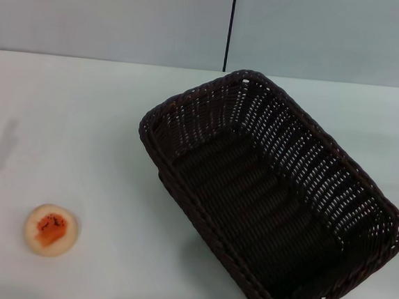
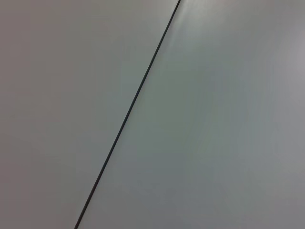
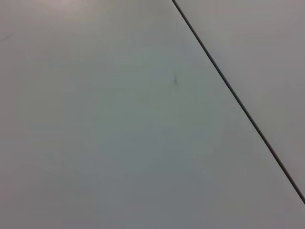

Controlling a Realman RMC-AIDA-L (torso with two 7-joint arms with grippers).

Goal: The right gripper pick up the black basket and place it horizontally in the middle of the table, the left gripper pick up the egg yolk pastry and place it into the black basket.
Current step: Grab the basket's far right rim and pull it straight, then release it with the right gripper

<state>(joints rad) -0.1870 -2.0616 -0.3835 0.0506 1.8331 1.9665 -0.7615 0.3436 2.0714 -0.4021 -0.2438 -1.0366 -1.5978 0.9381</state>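
Observation:
The black basket [image 1: 272, 198] is a large dark woven wicker basket. It stands open side up on the white table [image 1: 82, 132], right of the middle, turned diagonally from the far middle to the near right. It is empty. The egg yolk pastry [image 1: 51, 229] is small, round and pale cream with an orange-red centre. It lies on the table at the near left, well apart from the basket. Neither gripper shows in any view. Both wrist views show only a plain grey wall with a thin dark seam [image 2: 128, 114].
A grey wall [image 1: 106, 15] with a vertical dark seam [image 1: 230, 26] rises behind the table's far edge. A faint shadow [image 1: 0, 149] falls on the table at the far left. The basket's near right corner reaches close to the table's front edge.

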